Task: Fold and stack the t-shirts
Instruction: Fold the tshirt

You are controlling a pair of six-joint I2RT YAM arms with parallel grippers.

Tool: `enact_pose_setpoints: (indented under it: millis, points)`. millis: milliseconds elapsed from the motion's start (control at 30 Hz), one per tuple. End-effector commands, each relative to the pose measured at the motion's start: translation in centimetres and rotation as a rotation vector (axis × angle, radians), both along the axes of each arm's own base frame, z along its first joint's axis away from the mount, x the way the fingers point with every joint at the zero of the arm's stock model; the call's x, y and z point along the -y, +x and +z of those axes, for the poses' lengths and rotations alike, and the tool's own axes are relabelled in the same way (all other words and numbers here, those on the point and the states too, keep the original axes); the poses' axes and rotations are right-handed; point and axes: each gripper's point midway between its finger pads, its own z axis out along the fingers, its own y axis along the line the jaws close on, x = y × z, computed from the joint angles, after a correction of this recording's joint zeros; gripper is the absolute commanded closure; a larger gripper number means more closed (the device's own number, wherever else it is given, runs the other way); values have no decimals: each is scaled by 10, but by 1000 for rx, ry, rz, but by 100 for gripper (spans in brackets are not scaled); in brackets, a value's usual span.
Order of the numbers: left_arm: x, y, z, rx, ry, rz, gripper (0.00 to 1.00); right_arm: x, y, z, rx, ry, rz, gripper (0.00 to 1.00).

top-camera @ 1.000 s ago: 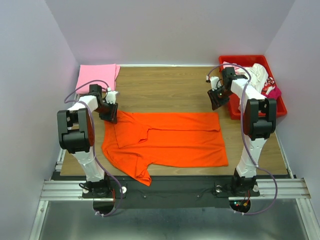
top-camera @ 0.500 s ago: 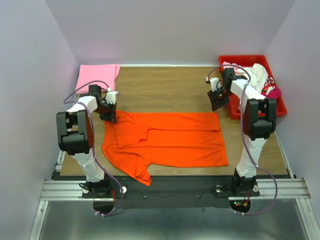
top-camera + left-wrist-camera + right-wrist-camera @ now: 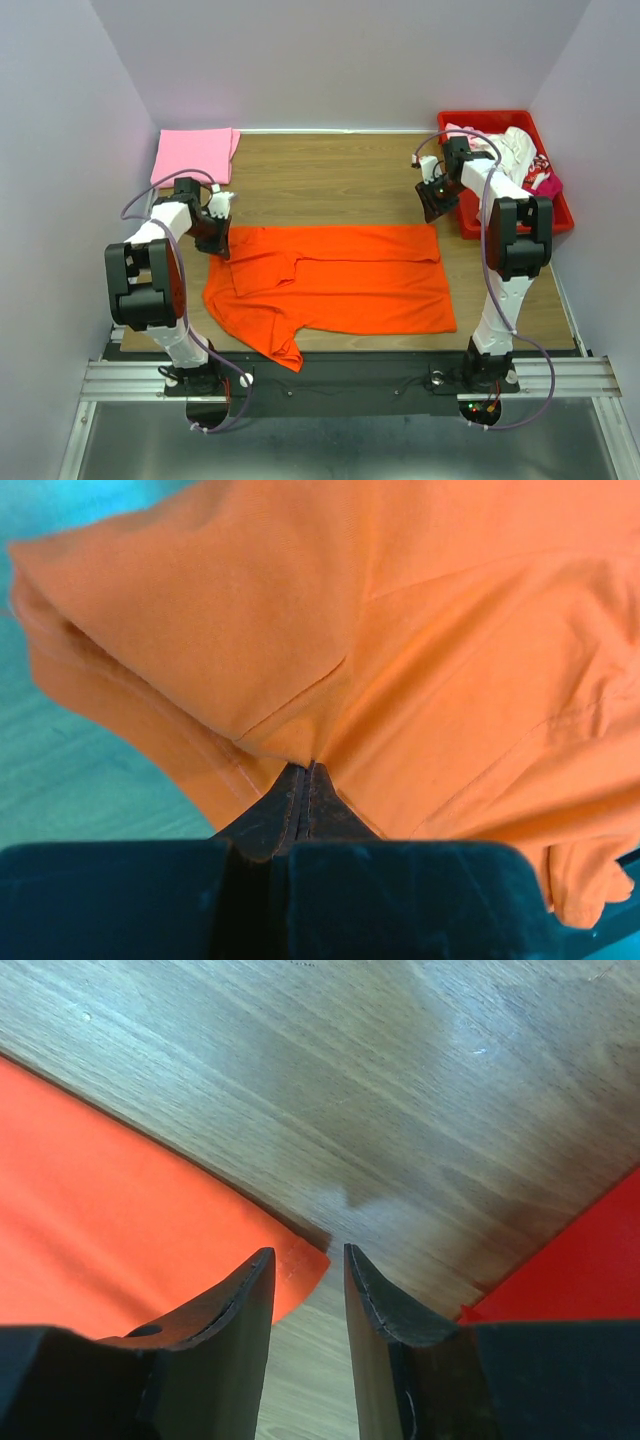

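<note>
Across our brown wooden table (image 3: 330, 180) the bright orange soft cloth t-shirt (image 3: 340, 280) lies spread, nearer the arms. A folded light pink t-shirt (image 3: 195, 155) sits far left. Our left gripper (image 3: 305, 770) is clamped on the orange shirt's far left edge. Our right gripper (image 3: 307, 1252), jaws slightly parted and empty, hovers over the far right corner. We should pinch it fully, then lift both evenly.

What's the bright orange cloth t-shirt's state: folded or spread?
Mostly spread: orange t-shirt lies flat on the wooden table, one flap doubled over near the shut left gripper.
</note>
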Motion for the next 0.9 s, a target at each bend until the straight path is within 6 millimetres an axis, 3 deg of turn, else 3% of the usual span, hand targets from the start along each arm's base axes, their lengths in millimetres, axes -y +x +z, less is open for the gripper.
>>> enact_pose_setpoints:
  millis: [0,233,333,400,500,533,633,733,867]
  points:
    - [-12,-18,1,-33,65,18,100,1,1,3,25,-22,17,61]
    - [-18,-16,-24,-92,88,41,100,4,-1,-2,14,-39,22,61]
    - [-15,-10,-22,-81,73,24,85,4,0,1,20,-37,24,61]
    - [-13,-8,-15,-60,59,-12,77,3,1,5,30,-33,26,60]
    - [-8,7,24,55,25,-66,62,0,7,15,57,-18,18,53]
    - [-9,6,24,53,22,-70,60,0,7,16,59,-17,13,53]
    - [-22,31,59,161,33,-51,57,-4,7,21,60,10,2,45]
    - [-35,47,68,188,40,-22,56,-7,6,23,52,24,-9,44]
    - [-42,63,59,181,22,5,53,-7,5,29,56,32,-16,44]
